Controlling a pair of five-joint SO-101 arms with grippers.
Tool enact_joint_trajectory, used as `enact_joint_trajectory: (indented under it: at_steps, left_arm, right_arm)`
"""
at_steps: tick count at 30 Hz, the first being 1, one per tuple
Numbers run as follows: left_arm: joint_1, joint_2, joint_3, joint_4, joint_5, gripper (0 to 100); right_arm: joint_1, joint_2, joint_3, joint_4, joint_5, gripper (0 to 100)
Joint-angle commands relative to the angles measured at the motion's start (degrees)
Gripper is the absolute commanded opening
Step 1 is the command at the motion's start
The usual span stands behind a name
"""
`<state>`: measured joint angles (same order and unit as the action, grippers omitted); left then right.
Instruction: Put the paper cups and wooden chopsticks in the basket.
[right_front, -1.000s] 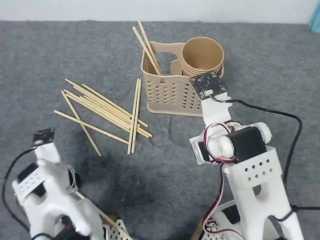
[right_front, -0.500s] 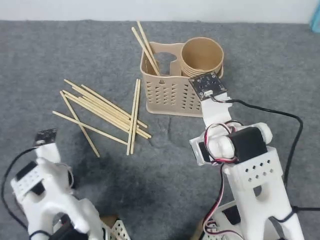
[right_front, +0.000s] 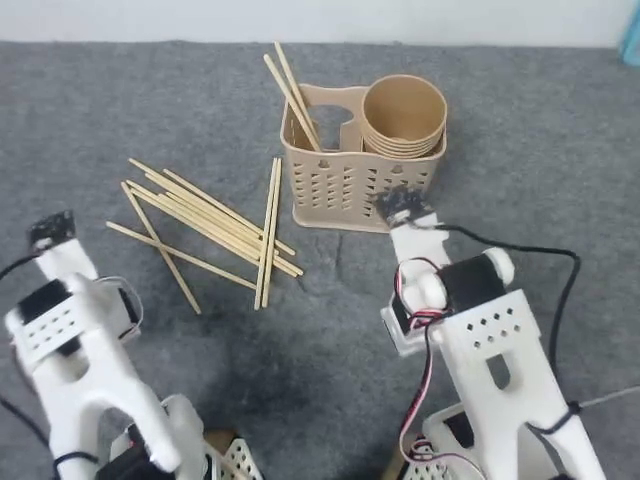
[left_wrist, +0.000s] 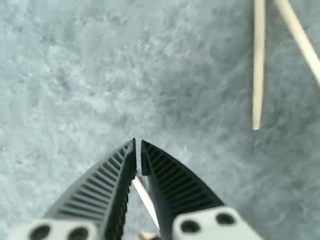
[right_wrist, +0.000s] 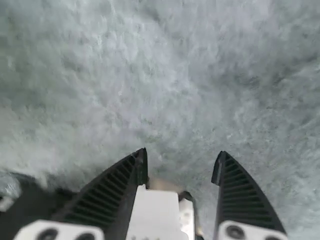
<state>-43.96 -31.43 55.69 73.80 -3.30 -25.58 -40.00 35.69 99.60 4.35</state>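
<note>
Basket (right_front: 345, 185) holding paper cups (right_front: 404, 110); right gripper (right_wrist: 182, 152) hovering beside it, jaws apart; left gripper (left_wrist: 138, 143), well away, shut.

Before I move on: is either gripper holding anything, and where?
Open right gripper: nothing. Shut left gripper: chopstick shows between its jaws; whether gripped, cannot tell.

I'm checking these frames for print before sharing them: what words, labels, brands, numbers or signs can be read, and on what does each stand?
None can be read: the basket, the paper cups, the wooden chopsticks and the grey mat show no text.
Small board on an arm's wrist: any marks are too small to read.
</note>
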Motion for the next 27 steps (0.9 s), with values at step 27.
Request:
enact_joint_trajectory:
  at_steps: [27]
  left_arm:
    - [-8.26,-0.79,19.12,-12.31,-24.00,1]
  right_arm:
    - [-6.55,-0.22,0.62,-1.45,5.01,21.3]
